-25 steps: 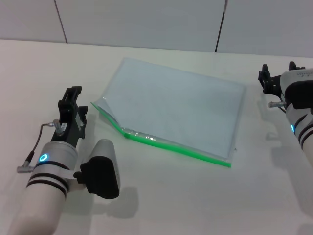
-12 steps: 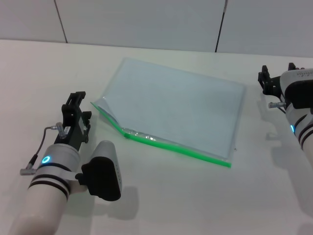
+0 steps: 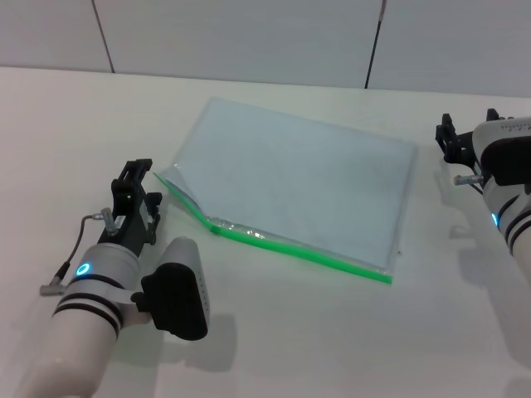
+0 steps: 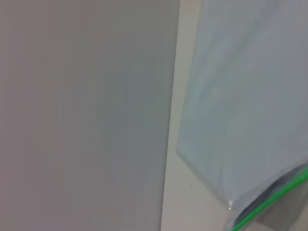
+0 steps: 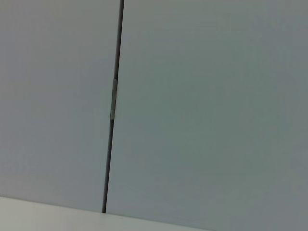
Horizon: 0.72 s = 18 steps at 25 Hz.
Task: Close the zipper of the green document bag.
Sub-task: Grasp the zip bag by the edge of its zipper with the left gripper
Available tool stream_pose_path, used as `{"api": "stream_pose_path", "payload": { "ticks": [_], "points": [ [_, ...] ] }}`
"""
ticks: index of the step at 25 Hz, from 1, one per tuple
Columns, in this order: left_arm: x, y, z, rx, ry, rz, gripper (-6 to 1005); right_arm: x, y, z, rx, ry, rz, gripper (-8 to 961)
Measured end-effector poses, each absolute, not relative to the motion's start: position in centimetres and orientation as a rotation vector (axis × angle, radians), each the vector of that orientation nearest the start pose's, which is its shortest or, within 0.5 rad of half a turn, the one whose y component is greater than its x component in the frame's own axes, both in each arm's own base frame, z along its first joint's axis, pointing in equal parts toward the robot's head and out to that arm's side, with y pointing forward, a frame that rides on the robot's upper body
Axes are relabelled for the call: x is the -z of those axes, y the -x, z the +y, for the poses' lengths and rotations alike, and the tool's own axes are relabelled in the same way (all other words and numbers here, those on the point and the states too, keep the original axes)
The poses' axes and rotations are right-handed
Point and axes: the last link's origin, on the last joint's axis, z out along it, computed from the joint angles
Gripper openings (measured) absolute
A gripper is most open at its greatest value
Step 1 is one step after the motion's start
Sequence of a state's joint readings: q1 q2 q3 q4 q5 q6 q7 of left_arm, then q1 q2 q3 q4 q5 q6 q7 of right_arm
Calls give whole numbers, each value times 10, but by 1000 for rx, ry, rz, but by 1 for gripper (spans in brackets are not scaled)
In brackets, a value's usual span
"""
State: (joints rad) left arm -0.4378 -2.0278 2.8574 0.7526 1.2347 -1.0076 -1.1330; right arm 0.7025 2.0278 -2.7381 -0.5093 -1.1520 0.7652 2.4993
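green document bag [image 3: 307, 195] lying flat on the white table [image 3: 274, 332], set at a slant near the middle, its far corner toward the wall [image 3: 249, 37] panels. zipper [image 3: 290, 245] running as a bright green strip along the near long edge, from the left corner down to the near right corner; left end of that edge gaping, top sheet lifted and curled there, slider too small to pick out. left gripper [image 3: 138, 184] low over the table just beside the bag's open left corner, apart from it, grasping nothing; whether parted or closed, cannot tell. same open corner and green strip [image 4: 269, 202] seen close in the left wrist view, next to a broad grey surface. right gripper [image 3: 465, 141] off at the table's right side, near the bag's far right corner but not touching, holding nothing, finger state not discernible. right wrist view filled by wall panels, a dark seam [image 5: 111, 110] and a strip of white table.
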Motion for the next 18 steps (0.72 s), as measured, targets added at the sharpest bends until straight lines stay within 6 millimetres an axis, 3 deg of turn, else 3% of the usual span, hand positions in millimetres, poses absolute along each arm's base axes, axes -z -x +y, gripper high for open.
{"api": "stream_pose_path", "payload": {
  "ticks": [18],
  "points": [
    [84, 289, 316, -636, 1714, 470, 614, 67, -268, 397, -302, 1653, 674, 673]
  ]
}}
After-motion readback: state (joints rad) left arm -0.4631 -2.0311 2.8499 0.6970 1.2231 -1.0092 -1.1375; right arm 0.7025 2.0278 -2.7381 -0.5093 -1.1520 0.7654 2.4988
